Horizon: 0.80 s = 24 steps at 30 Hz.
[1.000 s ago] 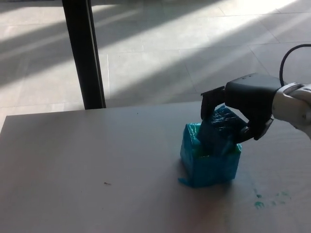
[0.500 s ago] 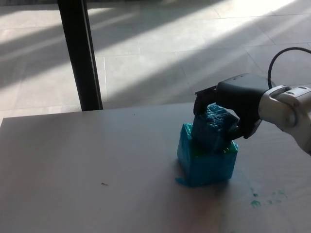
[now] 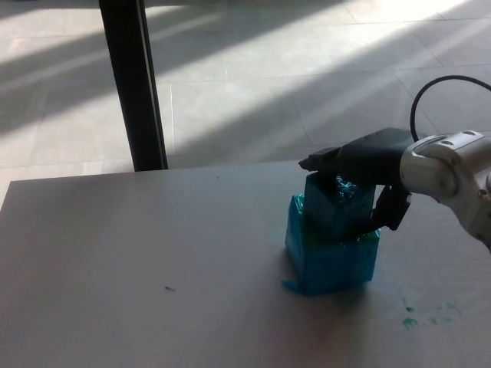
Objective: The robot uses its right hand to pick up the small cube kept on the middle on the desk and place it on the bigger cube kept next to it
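I can read no text, label, brand, number or sign anywhere here, neither on the wrapped cubes nor on the desk.

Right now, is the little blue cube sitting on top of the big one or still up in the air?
On top. The small cube rests on the bigger cube, with the right hand over it.

The small cube (image 3: 331,211) was a darker teal block wrapped in something shiny and crinkly, sitting on top of the bigger cube (image 3: 331,263), a bit tilted and set toward the back edge. The bigger cube was brighter turquoise, same wrinkly wrap, resting flat on the table (image 3: 138,261) right of the middle, with a little flap of wrap sticking out at its bottom front corner.
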{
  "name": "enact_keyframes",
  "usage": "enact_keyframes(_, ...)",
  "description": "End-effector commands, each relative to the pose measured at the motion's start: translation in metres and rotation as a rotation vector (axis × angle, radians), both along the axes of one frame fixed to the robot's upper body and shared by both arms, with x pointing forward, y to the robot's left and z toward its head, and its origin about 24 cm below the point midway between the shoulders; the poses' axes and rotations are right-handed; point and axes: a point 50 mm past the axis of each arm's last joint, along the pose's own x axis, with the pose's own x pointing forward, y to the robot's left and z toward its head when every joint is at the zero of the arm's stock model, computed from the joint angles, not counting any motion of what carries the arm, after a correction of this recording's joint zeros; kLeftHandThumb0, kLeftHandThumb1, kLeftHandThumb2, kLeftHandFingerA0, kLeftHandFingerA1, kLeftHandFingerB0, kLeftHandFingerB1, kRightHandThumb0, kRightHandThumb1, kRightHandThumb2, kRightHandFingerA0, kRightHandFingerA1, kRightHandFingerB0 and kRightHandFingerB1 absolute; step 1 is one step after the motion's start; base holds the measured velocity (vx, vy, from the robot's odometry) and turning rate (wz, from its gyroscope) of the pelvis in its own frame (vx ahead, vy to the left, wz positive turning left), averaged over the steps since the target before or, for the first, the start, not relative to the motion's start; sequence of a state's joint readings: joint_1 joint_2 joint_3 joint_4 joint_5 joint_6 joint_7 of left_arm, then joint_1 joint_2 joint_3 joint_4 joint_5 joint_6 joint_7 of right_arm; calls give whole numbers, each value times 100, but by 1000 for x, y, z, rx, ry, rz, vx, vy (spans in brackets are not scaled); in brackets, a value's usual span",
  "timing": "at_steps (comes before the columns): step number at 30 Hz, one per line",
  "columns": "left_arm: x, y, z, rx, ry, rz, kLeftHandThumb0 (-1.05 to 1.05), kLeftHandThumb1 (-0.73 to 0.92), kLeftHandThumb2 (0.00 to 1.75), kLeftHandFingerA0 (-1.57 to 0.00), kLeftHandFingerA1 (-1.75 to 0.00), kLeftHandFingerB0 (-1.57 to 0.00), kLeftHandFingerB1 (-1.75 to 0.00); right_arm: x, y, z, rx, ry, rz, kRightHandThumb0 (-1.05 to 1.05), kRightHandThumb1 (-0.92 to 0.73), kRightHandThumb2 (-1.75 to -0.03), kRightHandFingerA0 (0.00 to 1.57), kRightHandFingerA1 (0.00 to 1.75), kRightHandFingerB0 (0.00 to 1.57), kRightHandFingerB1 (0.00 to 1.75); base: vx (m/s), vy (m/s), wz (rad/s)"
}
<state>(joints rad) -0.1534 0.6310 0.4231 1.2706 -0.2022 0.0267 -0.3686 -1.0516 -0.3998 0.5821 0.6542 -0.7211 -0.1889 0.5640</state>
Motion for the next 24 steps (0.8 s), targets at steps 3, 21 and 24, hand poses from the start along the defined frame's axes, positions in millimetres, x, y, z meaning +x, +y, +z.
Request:
enact_keyframes(3, -4, 6, 5, 21, 24, -10, -25, -27, 75, -101, -110, -112, -116, -3, -6, 11, -24, 38, -60, -82, -51, -91, 0, 22, 0, 6, 0, 0, 0)
enact_keyframes(21, -11, 6, 1, 27, 41, 19, -24, -28, 75, -103, -111, -119, -118, -22, -10, 95, 169, -229, 28, -94, -54, -95, 0, 16, 0, 0, 0, 0, 0)
enact_keyframes(24, -12, 6, 0, 33, 39, 45, -17, -41, 83, -87, -138, -109, -134, -24, -25, 102, 213, -258, 3, -96, -55, -96, 0, 15, 0, 0, 0, 0, 0)
